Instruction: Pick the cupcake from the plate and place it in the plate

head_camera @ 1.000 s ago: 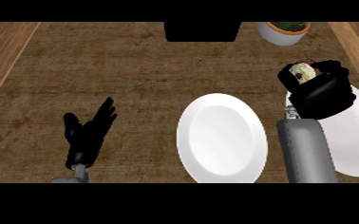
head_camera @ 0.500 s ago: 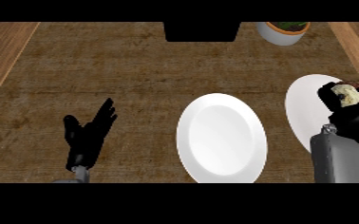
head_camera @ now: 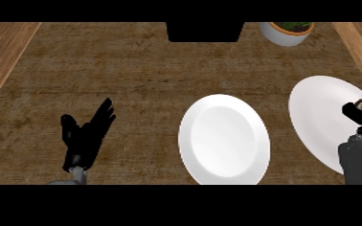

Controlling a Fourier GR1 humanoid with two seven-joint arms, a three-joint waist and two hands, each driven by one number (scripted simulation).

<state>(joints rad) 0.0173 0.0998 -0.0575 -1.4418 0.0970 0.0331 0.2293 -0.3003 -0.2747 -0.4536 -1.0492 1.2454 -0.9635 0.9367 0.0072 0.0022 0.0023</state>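
Shows only a black sliver of the right hand [head_camera: 351, 111] at the far right edge, above a stub of grey forearm, overlapping the outer side of the right plate [head_camera: 314, 115]. The cupcake is held in it. Only a small cream sliver of the cupcake in view, at the top of that hand; the rest mostly cut off by the edge of the frame. Nothing visible on the bare part of the right plate, and nothing on the centre plate [head_camera: 222, 139] just beside it, the two rims near but apart.

Further out, at lower left, rests the left hand [head_camera: 84, 136], open with fingers up, holding nothing, well apart from both plates on the wooden counter [head_camera: 127, 76]. At the far edge, a white plant pot [head_camera: 286, 32] and a dark block [head_camera: 205, 31], both clear of the working area.

Judging by the task, most likely mid-transfer, with the right plate as the probable target. Risks from here:
- Working at the very margin of the view: no way to check the hold, so a slip or a tilted cupcake could go unnoticed.
- Crossing toward the right plate's centre low: could clip the rim and shove the plate along the counter.
- Releasing early or off-centre: could land the cupcake on a rim or in the gap between plates, or tip it on its side.
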